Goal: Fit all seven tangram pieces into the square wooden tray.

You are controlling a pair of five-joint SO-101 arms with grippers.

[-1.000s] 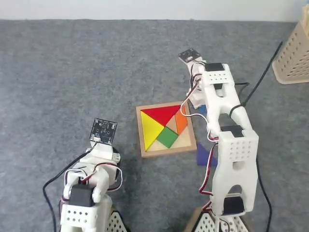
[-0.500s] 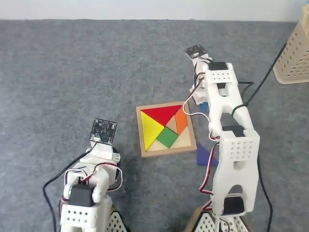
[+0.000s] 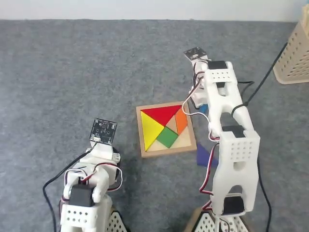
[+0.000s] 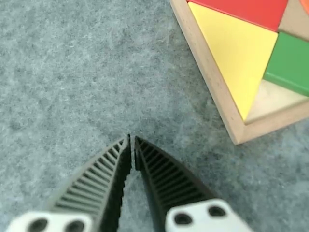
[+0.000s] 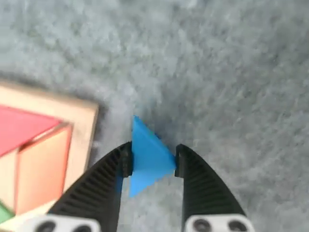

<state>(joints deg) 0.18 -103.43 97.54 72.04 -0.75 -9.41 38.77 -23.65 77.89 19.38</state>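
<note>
right arm (image 3: 227, 111) shifted away from wooden tray (image 3: 169, 150) | right claw (image 5: 152, 160) grips blue triangle (image 5: 145, 145) | left claw (image 4: 132, 141) clenched above fuzzy carpet (image 4: 72, 72)

One square wooden tray (image 3: 140, 133), middle of the desk (image 3: 72, 72). Seven tangram pieces in sight. Five of them inside the tray: one red triangle (image 3: 161, 115), one yellow triangle (image 3: 150, 131), one wood-coloured triangle, one green square (image 3: 167, 137) and one orange piece (image 3: 181, 121) (slanted, four-sided). Two outside it: one blue triangle (image 5: 145, 145), pinched in the right gripper (image 5: 153, 158), and one purple piece (image 3: 203, 153) flat on the desk just beside the tray, partly under the right arm (image 3: 227, 130). Four triangles for certain; purple piece's shape too hidden to tell. Two arms, counting the left arm (image 3: 89, 193), both at the near edge. Two grippers, counting the left gripper (image 4: 132, 145). One perforated basket (image 3: 294, 55) at the far right corner.
</note>
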